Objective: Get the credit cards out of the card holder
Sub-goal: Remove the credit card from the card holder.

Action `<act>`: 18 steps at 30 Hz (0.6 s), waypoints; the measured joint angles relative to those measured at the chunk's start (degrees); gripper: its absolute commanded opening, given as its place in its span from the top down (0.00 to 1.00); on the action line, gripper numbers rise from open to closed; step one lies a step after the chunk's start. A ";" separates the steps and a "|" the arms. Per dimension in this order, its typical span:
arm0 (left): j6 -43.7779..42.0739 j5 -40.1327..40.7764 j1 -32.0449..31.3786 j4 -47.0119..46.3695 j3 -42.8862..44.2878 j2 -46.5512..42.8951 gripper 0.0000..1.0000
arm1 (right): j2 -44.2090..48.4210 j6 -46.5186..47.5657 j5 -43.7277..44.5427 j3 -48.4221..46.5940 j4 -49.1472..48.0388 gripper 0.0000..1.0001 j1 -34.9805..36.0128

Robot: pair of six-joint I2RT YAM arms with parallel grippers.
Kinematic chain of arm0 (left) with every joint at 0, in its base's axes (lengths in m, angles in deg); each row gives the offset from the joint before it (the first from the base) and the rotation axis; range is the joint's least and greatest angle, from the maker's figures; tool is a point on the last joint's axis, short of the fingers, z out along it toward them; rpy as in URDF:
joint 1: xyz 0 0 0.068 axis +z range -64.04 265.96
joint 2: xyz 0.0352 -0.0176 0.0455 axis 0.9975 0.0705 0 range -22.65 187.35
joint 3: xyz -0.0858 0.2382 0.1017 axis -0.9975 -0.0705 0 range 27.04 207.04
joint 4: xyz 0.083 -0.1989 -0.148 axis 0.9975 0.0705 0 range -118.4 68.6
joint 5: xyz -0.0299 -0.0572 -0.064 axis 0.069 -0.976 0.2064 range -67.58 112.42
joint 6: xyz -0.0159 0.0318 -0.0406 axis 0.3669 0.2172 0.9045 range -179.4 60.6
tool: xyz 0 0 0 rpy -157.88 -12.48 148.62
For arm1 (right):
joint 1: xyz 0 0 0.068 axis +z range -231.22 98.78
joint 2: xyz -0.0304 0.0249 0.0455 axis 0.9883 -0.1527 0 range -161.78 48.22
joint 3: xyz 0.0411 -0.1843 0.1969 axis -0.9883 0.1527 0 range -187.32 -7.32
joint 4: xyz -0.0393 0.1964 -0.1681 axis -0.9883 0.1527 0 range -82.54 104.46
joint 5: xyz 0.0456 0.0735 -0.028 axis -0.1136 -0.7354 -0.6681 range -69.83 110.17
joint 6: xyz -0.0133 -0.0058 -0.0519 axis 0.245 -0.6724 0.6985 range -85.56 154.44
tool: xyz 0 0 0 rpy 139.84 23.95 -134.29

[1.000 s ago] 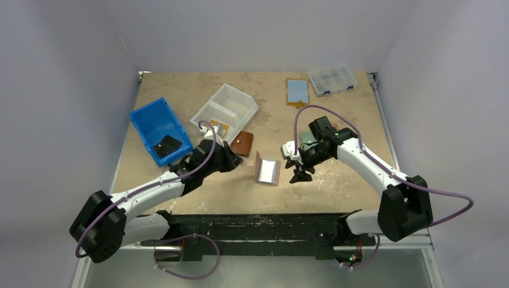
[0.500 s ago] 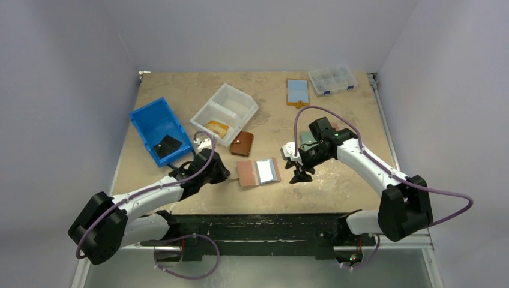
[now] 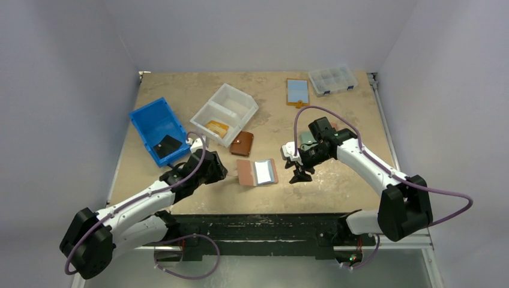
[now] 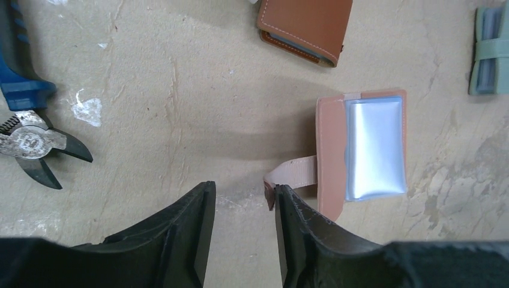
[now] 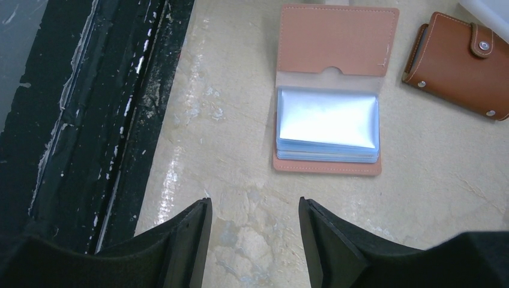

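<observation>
The card holder (image 3: 257,173) lies unfolded flat on the desk (image 3: 336,186), just nearer the arms than the brown snap wallet (image 3: 242,144). Its long axis runs left-right, with the credit cards (image 3: 265,172) stacked in its right panel. The left gripper (image 4: 240,198) is narrowly parted and empty; the right gripper (image 5: 255,210) is wide and empty.

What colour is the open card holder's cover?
Pinkish tan card holder, clearest in the right wrist view.

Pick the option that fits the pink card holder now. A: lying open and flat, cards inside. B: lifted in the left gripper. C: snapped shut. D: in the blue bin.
A: the card holder lies spread open, with the light-blue credit cards stacked in its clear sleeve.
</observation>
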 measured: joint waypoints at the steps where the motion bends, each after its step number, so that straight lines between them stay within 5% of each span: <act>1: -0.09 0.20 0.00 0.72 0.33 -0.74 0.52 | 0.00 0.00 0.00 0.00 -0.02 0.38 0.00; 8: -1.53 0.76 0.02 4.68 3.21 -7.54 0.42 | 0.00 0.00 0.00 0.00 -0.04 0.38 0.00; 18: -4.55 -5.22 0.02 3.30 5.29 -14.19 0.46 | -0.09 -0.44 -0.02 0.00 -0.15 0.44 0.00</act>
